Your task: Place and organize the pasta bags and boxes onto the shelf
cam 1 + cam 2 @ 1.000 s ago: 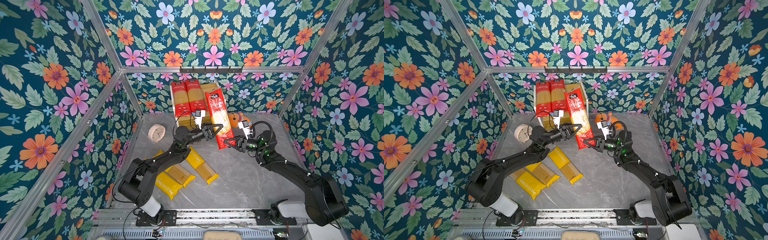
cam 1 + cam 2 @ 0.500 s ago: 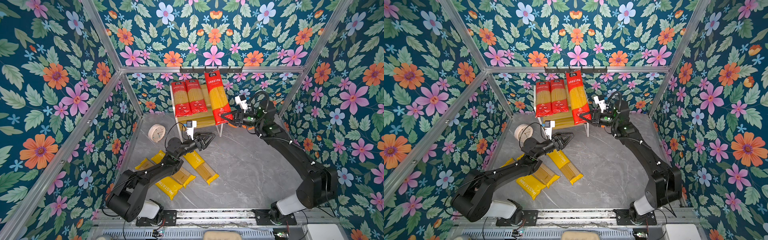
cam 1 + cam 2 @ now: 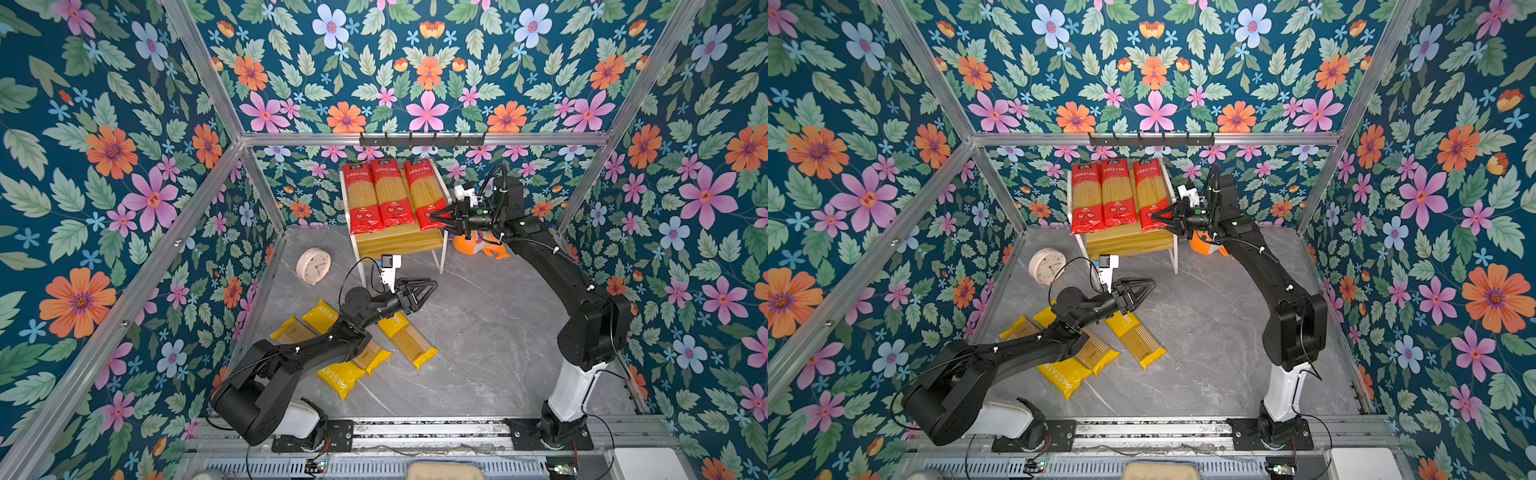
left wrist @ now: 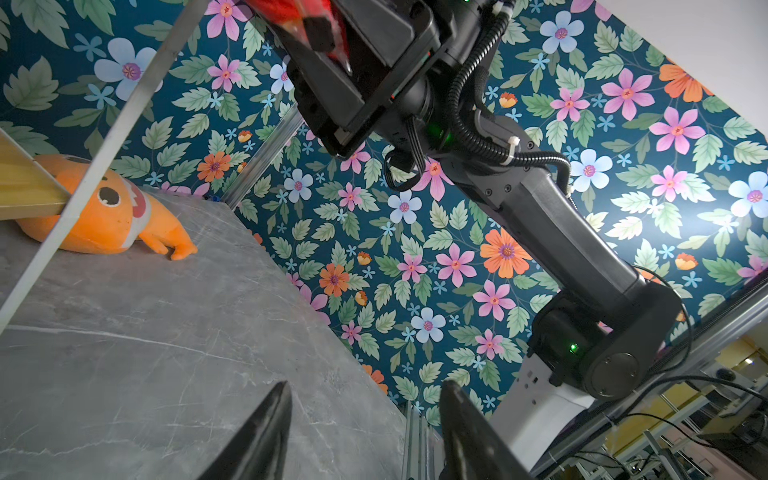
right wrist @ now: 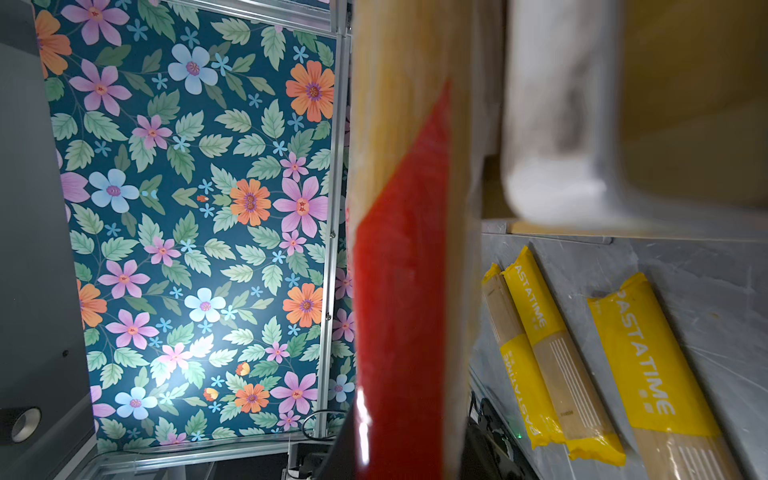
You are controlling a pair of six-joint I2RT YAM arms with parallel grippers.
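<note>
Three red packs [image 3: 390,195] lie side by side on the top board of the shelf [image 3: 399,243], their near ends close to its front edge. The right gripper [image 3: 439,218] is clamped on the near corner of the rightmost red pack [image 3: 420,187]. Three yellow packs [image 3: 409,338] lie on the grey marble floor [image 3: 478,332] in front of the shelf. Above them the left gripper [image 3: 432,286] hangs with its jaws apart and nothing between them. A clock [image 3: 313,266] stands left of the shelf and an orange plush toy [image 3: 482,245] lies right of it. A black hook rail [image 3: 422,140] runs above the shelf. Floral wallpaper [image 3: 428,70] on an aluminium frame [image 3: 208,79] encloses it.
</note>
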